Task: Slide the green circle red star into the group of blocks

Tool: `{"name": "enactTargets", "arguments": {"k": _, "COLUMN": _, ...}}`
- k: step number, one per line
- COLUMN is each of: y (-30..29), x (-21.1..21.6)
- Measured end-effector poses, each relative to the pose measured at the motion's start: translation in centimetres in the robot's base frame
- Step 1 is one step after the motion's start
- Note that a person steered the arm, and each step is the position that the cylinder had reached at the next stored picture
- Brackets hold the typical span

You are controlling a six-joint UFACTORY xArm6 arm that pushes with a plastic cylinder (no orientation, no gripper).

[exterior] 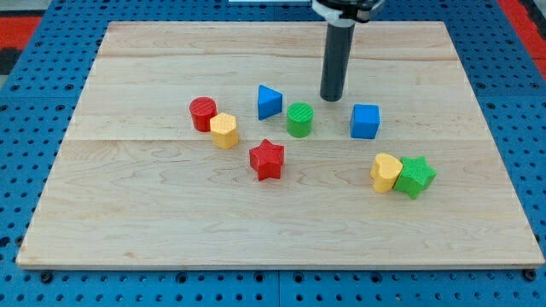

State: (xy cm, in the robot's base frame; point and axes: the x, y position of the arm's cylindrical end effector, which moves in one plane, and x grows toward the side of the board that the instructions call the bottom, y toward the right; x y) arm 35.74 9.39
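Observation:
The green circle (299,119) stands near the board's middle. The red star (266,159) lies below and left of it, a short gap apart. My tip (331,98) rests on the board just up and right of the green circle, not touching it, with the blue cube (365,121) to its lower right. A blue triangle (270,101) sits just left of the green circle. A red cylinder (203,113) and a yellow hexagon (224,130) touch each other at the left.
A yellow heart-like block (386,172) and a green star (415,176) touch each other at the right. The wooden board (128,213) lies on a blue perforated table (26,102).

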Motion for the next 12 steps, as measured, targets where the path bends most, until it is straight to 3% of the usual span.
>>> {"name": "enactTargets", "arguments": {"k": 1, "y": 5.1, "x": 6.0}}
{"name": "enactTargets", "arguments": {"k": 2, "y": 5.0, "x": 10.8}}
{"name": "enactTargets", "arguments": {"k": 3, "y": 5.2, "x": 9.7}}
{"name": "enactTargets", "arguments": {"k": 4, "y": 2.5, "x": 5.7}}
{"name": "enactTargets", "arguments": {"k": 5, "y": -4.1, "x": 2.5}}
{"name": "enactTargets", "arguments": {"k": 6, "y": -8.1, "x": 2.5}}
{"name": "enactTargets", "arguments": {"k": 9, "y": -11.4, "x": 8.8}}
{"name": "enactTargets", "arguments": {"k": 10, "y": -6.8, "x": 14.4}}
{"name": "enactTargets", "arguments": {"k": 12, "y": -5.0, "x": 14.3}}
